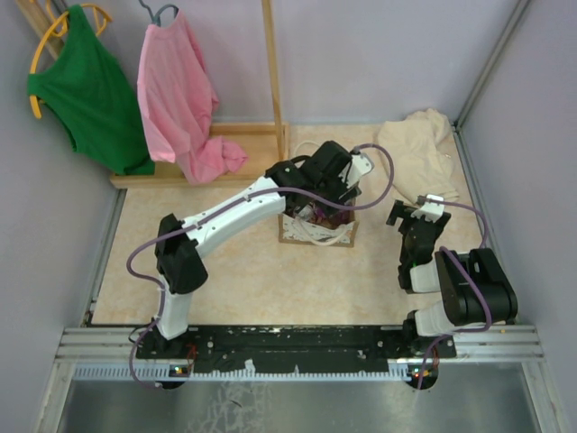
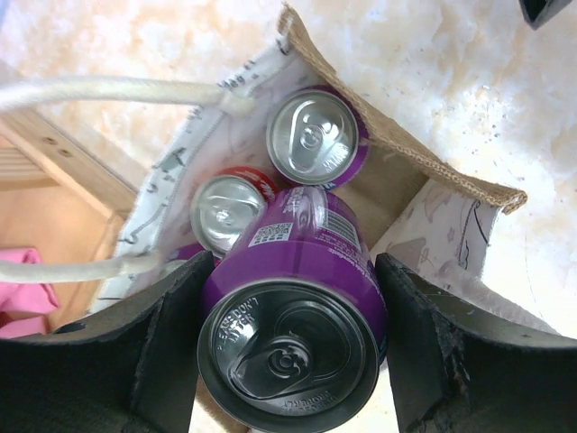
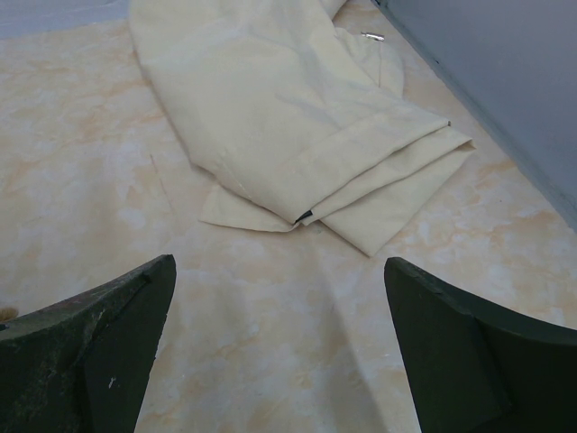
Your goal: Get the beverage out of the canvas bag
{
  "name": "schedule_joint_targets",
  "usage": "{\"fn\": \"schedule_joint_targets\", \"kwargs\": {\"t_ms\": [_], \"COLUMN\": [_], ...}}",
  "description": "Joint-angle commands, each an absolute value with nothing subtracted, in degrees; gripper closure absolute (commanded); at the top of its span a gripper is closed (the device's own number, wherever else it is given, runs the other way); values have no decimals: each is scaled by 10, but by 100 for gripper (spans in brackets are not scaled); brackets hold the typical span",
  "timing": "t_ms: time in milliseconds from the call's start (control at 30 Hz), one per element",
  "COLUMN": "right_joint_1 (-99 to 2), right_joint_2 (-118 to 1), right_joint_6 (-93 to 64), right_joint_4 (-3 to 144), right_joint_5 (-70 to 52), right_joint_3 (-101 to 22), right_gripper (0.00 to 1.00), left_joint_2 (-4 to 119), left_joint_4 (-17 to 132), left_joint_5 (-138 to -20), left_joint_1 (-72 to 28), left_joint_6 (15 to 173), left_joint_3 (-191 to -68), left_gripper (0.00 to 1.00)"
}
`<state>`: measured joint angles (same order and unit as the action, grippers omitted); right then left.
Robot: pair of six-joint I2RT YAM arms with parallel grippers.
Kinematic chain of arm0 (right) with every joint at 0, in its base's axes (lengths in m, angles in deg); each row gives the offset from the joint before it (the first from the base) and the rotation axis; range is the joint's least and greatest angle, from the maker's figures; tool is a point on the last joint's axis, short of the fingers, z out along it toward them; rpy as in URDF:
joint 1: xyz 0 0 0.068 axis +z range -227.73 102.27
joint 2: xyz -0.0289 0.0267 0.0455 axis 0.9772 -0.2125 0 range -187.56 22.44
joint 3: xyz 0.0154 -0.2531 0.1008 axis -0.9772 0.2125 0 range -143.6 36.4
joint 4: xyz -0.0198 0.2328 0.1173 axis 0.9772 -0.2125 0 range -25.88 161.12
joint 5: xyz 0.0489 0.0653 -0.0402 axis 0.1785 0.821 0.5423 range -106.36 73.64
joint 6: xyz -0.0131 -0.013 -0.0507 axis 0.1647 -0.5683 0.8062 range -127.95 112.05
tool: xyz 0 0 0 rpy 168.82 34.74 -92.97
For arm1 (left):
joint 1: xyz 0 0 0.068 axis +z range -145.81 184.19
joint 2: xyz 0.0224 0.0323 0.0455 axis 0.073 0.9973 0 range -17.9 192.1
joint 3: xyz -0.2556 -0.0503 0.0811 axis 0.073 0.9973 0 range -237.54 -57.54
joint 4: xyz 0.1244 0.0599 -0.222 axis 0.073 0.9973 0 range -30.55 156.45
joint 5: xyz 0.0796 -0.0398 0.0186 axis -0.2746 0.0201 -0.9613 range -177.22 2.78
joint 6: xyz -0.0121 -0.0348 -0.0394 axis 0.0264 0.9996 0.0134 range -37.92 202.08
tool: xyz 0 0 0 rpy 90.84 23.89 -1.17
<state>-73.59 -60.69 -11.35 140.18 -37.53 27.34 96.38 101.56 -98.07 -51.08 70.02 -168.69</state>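
Marbled beige bench [image 1: 270,289], lilac walls [image 1: 379,54]; left jaws clamp a purple can [image 2: 306,262] over the canvas bag [image 2: 424,153]; right jaws gape near cream cloth [image 3: 297,135].

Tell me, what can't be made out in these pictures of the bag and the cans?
- Top view: the left gripper covers the mouth of the canvas bag, so the cans inside cannot be counted.
- Left wrist view: the gripped purple can hides the bag's floor and most of the red can. Its label print is too small to read.
- Right wrist view: the top edge cuts off the cream cloth.
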Motion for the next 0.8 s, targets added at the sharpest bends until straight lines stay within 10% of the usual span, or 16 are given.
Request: {"fn": "schedule_joint_targets", "kwargs": {"t_ms": [0,767], "right_joint_1": [-731,-731], "right_joint_2": [-608,-608], "right_joint_6": [-107,-107], "right_joint_4": [1427,1427], "right_joint_5": [-385,-385], "right_joint_3": [266,266], "right_gripper": [1,1], "left_joint_2": [966,917], "left_joint_4": [1033,1083], "left_joint_5": [-1008,-970], "left_joint_1": [-496,-385], "left_joint_6": [662,681], "left_joint_3": [-1769,-1822], "left_gripper": [100,100]}}
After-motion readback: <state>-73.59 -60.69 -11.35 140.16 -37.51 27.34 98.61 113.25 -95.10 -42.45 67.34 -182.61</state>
